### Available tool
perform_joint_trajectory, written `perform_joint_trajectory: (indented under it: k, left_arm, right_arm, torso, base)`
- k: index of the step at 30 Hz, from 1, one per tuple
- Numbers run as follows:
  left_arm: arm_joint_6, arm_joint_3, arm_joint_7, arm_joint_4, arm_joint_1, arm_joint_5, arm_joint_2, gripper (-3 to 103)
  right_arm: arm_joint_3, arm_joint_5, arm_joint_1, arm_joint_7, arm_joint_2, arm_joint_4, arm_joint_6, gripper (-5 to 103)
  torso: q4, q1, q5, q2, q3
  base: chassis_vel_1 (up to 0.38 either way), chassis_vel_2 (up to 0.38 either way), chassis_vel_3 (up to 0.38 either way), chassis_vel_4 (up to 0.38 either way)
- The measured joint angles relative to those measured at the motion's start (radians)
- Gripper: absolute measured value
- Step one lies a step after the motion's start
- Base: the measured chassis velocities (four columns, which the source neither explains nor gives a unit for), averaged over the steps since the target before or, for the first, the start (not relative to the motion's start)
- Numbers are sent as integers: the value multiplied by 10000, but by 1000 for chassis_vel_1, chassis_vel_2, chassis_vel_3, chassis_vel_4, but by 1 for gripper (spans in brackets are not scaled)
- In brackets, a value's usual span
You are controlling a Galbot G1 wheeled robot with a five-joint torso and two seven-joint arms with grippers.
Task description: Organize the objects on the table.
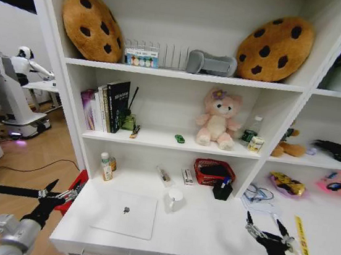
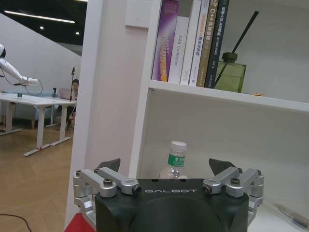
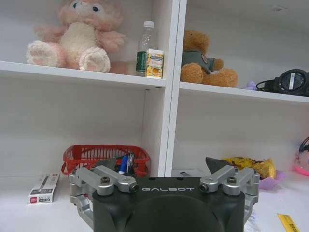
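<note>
A thin silver laptop [image 1: 124, 214] lies closed on the white table [image 1: 207, 231], left of centre near the front edge. A tiny green toy car [image 1: 179, 139] sits on the shelf above, beside the pink plush. A blue-capped pen [image 1: 225, 182] [image 3: 124, 163] stands in a black holder at the back of the table. My left gripper [image 1: 59, 193] [image 2: 164, 166] hovers open just off the table's left end, holding nothing. My right gripper [image 1: 267, 229] [image 3: 166, 164] is open and empty over the front right of the table.
At the back of the table stand a small bottle [image 1: 106, 166] [image 2: 175, 159], a red basket [image 1: 214, 170] [image 3: 104, 153] and a white cup [image 1: 174, 199]. A yellow ruler [image 1: 301, 237] lies right of my right gripper. The shelves above hold books [image 1: 108, 104], plush toys and cookie cushions [image 1: 93, 25].
</note>
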Motion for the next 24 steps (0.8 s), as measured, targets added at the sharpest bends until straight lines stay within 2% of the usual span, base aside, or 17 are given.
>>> perform_joint_trajectory:
  k: [8,9,10,11,12,13,14,17,18,21,22,24]
  left_arm:
    - [0,0,0,0,0,0,0,100]
    - [0,0,0,0,0,0,0,100]
    - [0,0,0,0,0,0,0,100]
    - [0,0,0,0,0,0,0,100]
    - [0,0,0,-1,-1,0,0,100]
    - [0,2,0,0,-1,0,0,100]
    - [0,1,1,-1,-1,0,0,100]
    - [0,1,1,-1,0,0,0,100]
    - [0,0,0,0,-1,0,0,100]
    - [0,0,1,0,-1,0,0,100]
    - [0,1,0,0,0,0,0,100]
    - [0,2,1,0,0,0,0,100]
  right_arm:
    - [0,0,0,0,0,-1,0,100]
    - [1,0,0,0,0,0,1,100]
    - [1,0,0,0,0,0,1,100]
    - [1,0,0,0,0,0,1,100]
    - [0,0,0,0,0,0,1,100]
    - [3,0,0,1,-1,0,1,100]
    - [1,0,0,-1,-1,0,1,100]
    - [3,0,0,1,-2,0,1,100]
    - [1,0,1,0,0,-1,1,100]
    - [-1,1,0,-2,-1,0,1,100]
    - [2,0,-3,0,-1,0,2,100]
    - [2,0,-2,0,-1,0,2,100]
  torso:
    - [0,-3,7,0,0]
    - [3,-3,-9,1,-1]
    - [3,-3,-9,1,-1]
    - [-1,-3,6,1,-1]
    - [-1,-3,12,1,-1]
    - [-1,-2,-6,0,0]
    - [0,-2,4,1,0]
    - [1,-4,-4,2,-1]
    - [-2,-4,7,1,-1]
    - [0,-5,6,1,-2]
    - [0,-8,-12,4,-4]
    - [1,-9,-11,5,-4]
  base:
    - [179,-197,-173,204]
    - [214,-250,-231,258]
    - [214,-250,-231,258]
    - [271,-250,-231,258]
    - [271,-284,-312,258]
    - [265,-284,-289,292]
    - [287,-286,-289,287]
    - [304,-292,-306,300]
    - [338,-344,-365,326]
    - [344,-358,-357,349]
    - [333,-368,-339,371]
    - [357,-368,-339,369]
